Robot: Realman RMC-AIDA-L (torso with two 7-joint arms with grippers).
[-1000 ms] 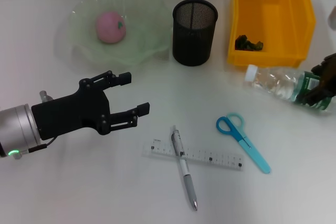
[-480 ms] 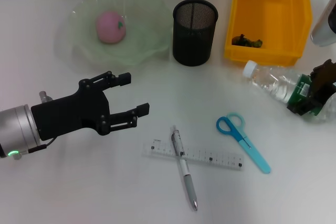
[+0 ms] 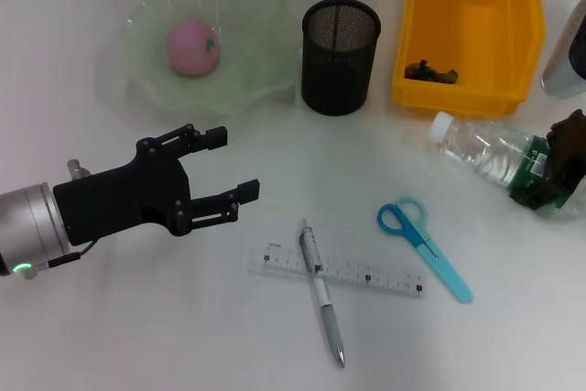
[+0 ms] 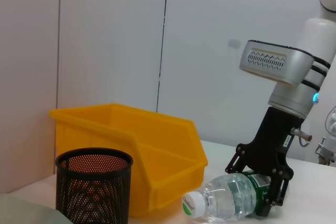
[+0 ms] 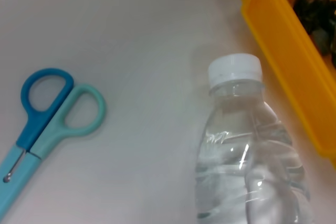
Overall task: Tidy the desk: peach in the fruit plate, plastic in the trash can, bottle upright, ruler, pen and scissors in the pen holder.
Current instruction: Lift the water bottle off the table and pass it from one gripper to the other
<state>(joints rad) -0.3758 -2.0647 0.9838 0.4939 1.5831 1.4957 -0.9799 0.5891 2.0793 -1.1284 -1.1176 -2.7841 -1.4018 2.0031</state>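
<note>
A: We see the right claw (image 3: 552, 174) clamped on the green-labelled end of the clear plastic water bottle (image 3: 483, 154), which lies tilted on the white table (image 3: 137, 318), its white cap just beside the yellow plastic bin (image 3: 472, 29).

B: And our left claw (image 3: 227, 165) hangs with fingers apart, near the pale green fruit plate (image 3: 146, 75) holding the pink peach (image 3: 192, 46).

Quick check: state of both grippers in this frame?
Left gripper: open, empty, hovering over the desk beside the green glass fruit plate.
Right gripper: shut on the lying clear plastic water bottle, at its base end.
</note>
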